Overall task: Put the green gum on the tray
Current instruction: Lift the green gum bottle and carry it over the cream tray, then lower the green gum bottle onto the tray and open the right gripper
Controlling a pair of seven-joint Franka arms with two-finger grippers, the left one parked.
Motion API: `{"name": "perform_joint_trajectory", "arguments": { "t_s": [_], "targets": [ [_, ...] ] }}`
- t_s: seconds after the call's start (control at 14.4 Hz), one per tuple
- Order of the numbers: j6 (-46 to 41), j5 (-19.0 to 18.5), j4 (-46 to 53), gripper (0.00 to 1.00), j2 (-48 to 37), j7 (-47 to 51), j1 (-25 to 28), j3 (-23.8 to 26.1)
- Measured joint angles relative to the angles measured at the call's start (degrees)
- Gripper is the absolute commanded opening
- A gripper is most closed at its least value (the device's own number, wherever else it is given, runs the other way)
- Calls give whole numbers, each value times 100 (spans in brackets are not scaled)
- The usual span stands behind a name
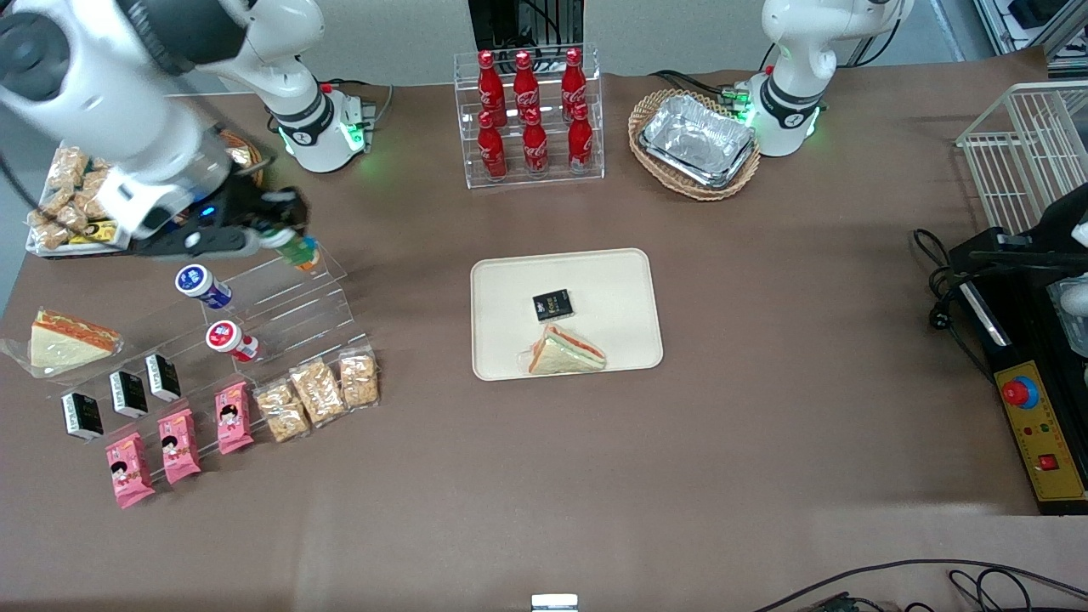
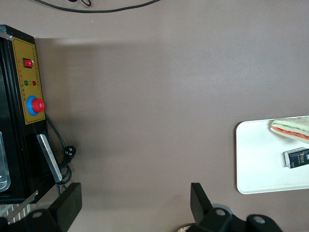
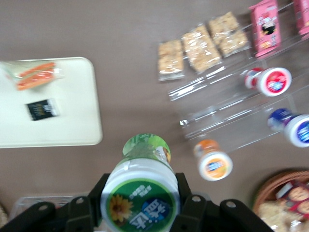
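The pincer (image 3: 140, 203) pinches the green gum (image 3: 141, 186) just under its lid, held above the clear stepped rack (image 1: 280, 297), so the carry is underway and next calls for crossing to the tray (image 1: 612, 280).

Brown matte worktop (image 1: 765, 340) spans the whole scene, faintly creased; pale grey wall (image 1: 663, 34) above its upper edge; black cables (image 1: 935, 578) trail along the near edge; lighting even, shadows soft.

Green gum (image 3: 141, 186) glossy plastic, tray (image 1: 501, 340) matt plastic, gripper (image 3: 140, 205) blk
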Motion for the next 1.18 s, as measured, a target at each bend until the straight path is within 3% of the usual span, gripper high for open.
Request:
{"name": "perform_joint_trajectory", "arguments": {
  "t_s": [0.28,0.48,0.9,1.18],
  "targets": [
    [115,37,361,51,427,1706,1141,31],
    [810,37,371,51,980,2499,1769,30],
    [2214,543,64,52,2186,2828,2191,19],
    [3489,593,-612,52,2583,2873,2582,13]
  ]
}}
